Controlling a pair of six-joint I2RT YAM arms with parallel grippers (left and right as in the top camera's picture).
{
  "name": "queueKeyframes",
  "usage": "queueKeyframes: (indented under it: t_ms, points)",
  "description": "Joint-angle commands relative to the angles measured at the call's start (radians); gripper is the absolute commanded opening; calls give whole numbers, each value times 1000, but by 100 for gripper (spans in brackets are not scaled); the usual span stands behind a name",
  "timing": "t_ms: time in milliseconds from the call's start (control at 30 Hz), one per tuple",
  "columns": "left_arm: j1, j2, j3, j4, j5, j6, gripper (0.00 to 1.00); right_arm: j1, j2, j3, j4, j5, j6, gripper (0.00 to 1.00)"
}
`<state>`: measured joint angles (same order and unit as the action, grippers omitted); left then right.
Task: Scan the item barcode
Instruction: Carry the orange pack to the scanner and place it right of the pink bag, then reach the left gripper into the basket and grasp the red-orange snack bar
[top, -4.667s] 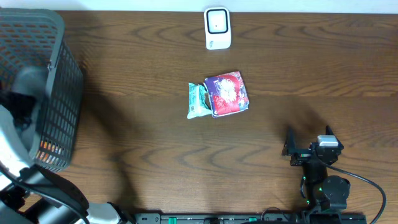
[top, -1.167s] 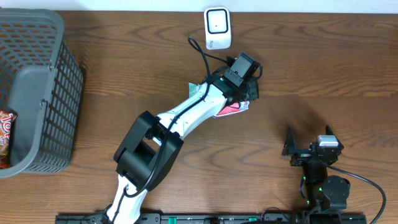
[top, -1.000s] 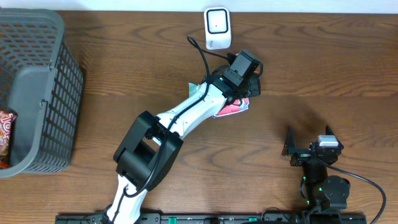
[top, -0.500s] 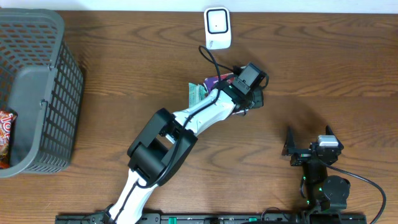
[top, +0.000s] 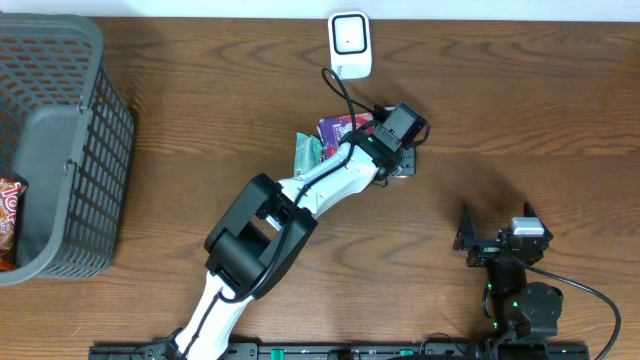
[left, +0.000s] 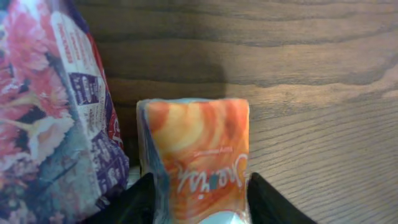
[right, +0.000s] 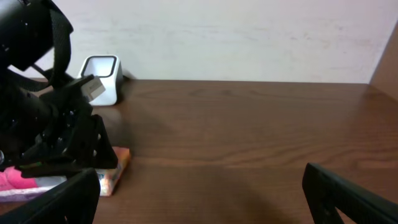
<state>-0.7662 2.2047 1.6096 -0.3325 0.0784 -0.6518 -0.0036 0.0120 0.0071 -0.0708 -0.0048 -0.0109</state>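
1. The left arm reaches on a diagonal from the near-left edge of the table (top: 520, 100) to its middle, with the wrist angled down over a cluster of packets.
2. The left gripper (left: 202, 200) is low over the orange snack packet (left: 196, 155), with one dark finger at each long side of it. The jaws stand partway apart, and I cannot tell whether they are pressing on the packet or only flanking it.
3. The orange snack packet lies flat on the wood. It is just beside a purple floral packet (left: 56, 112), and in the overhead view a green packet (top: 307, 155) lies on that one's far side.
4. The white barcode scanner (top: 350, 45) stands near the far edge, a little beyond the cluster and apart from it.
5. The right arm is folded at the near-right edge. The right gripper (right: 205, 199) is spread wide and holds nothing.
6. Bare wood runs from the packets to the right edge.
7. A grey mesh basket (top: 95, 150) fills the far-left corner, well apart from the packets, with a red snack pack (top: 8, 220) inside.
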Motion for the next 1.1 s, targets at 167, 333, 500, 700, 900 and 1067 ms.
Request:
queueKeyframes:
  t_ms: [167, 333, 500, 700, 900, 1067]
  points:
    - [15, -213, 3, 14, -31, 16, 54, 7, -6, -2, -3, -1, 7, 99]
    - [54, -386, 3, 47, -31, 30, 57, 7, -6, -2, -3, -1, 7, 99]
    - [143, -558, 3, 1, -55, 229, 63, 7, -6, -2, -3, -1, 6, 99]
    - [364, -730, 3, -129, -243, 263, 71, 7, -6, -2, -3, -1, 6, 99]
    - [718, -810, 3, -195, -248, 337, 77, 7, -6, -2, -3, -1, 7, 99]
    - [963, -828, 3, -198, -248, 338, 79, 7, -6, -2, -3, -1, 7, 99]
